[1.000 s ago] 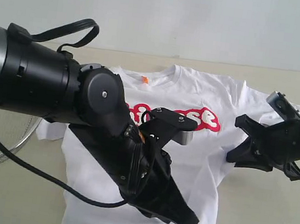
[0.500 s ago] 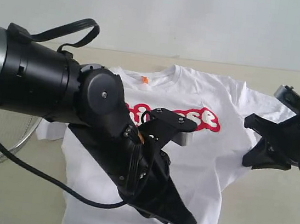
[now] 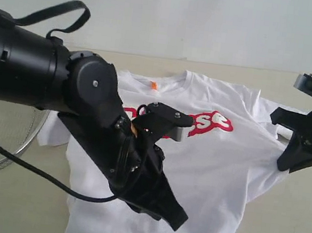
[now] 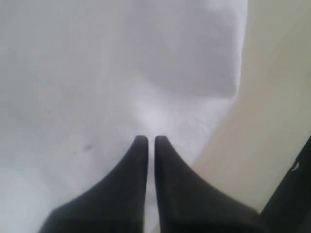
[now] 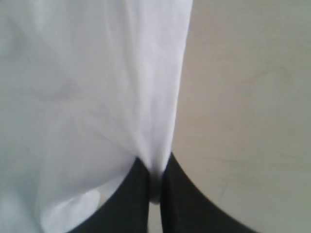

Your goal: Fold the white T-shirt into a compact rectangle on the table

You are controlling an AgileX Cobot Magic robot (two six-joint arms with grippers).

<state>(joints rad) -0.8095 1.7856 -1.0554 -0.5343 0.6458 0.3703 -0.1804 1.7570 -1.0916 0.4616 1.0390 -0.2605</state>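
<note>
1. The right gripper [image 5: 154, 170] has its fingers pressed together, pinching the edge of the white T-shirt [image 3: 213, 164] at the frame's right.
2. The left gripper [image 4: 146, 141] is closed over the shirt's lower part; I cannot tell whether it grips cloth.
3. The shirt lies print-up on the table [image 3: 285, 225], mid-frame.

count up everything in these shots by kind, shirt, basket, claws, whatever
white T-shirt: 1
wire basket: 1
table: 1
robot claws: 2 (left claw, right claw)
total: 5
</note>
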